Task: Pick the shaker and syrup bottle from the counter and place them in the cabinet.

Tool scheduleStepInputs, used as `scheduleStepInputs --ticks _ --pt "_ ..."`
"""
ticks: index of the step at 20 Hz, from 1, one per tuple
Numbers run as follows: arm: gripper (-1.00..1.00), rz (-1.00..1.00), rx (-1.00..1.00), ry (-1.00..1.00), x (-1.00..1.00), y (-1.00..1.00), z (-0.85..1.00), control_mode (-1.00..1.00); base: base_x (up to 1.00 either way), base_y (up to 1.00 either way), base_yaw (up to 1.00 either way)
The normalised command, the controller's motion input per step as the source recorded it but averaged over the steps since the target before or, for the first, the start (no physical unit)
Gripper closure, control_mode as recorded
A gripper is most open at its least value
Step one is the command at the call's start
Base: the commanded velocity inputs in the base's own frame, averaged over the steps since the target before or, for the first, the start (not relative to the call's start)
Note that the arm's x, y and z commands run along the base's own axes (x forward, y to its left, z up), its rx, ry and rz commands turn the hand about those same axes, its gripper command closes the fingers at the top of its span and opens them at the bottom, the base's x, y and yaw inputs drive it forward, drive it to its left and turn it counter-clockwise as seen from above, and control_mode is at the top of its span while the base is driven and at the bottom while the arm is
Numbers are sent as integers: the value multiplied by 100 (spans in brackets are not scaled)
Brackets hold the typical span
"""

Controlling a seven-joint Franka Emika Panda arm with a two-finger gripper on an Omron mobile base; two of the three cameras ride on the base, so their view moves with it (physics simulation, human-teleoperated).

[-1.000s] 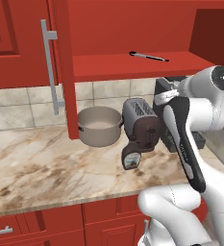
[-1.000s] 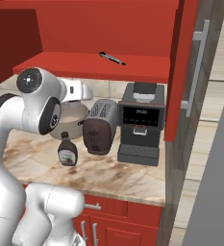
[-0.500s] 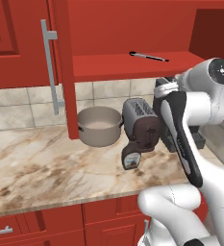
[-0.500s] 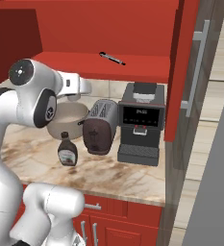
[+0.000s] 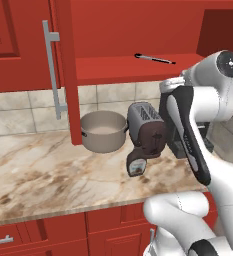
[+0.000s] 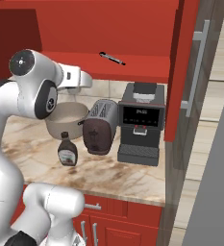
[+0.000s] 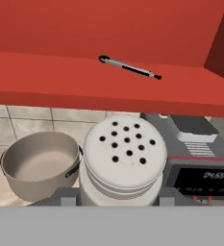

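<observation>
While the shaker sits clamped in the tool, its perforated cap facing the hand camera and the grey finger bases visible either side of its body, it is held up in the air just below the front lip of the cabinet shelf, above the pot and toaster. Tool state: closed on the shaker. The syrup bottle stands on the desk just in front of the toaster, toward the front edge, untouched. A thin dark rod lies toward the back of the shelf, right of centre. Judgement on the step in hand: the shaker must rise enough to clear the shelf lip, then travel inward; aim for the bare shelf left of the rod so it is not knocked, keep the shaker upright, set its base flat on the shelf before opening the fingers, and leave room for the bottle beside it. The open door stands to the left and the coffee machine sits below on the right; neither appears to block the path. Versus the earlier frames: the wrist has risen a little; bottle, pot and toaster unchanged.
</observation>
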Motion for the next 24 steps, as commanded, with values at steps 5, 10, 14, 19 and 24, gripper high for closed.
scheduleStepInputs --ticks 5,10,14,19,24 --pt "100 0 6 0 11 -1 16 -100 0 0 0" --pt "100 0 4 0 15 0 9 -100 0 0 0" --pt "100 0 3 0 17 0 4 -100 0 0 0" --pt "100 0 0 0 20 0 0 -100 0 0 0" --pt "100 -1 0 0 24 0 0 -100 0 0 0"
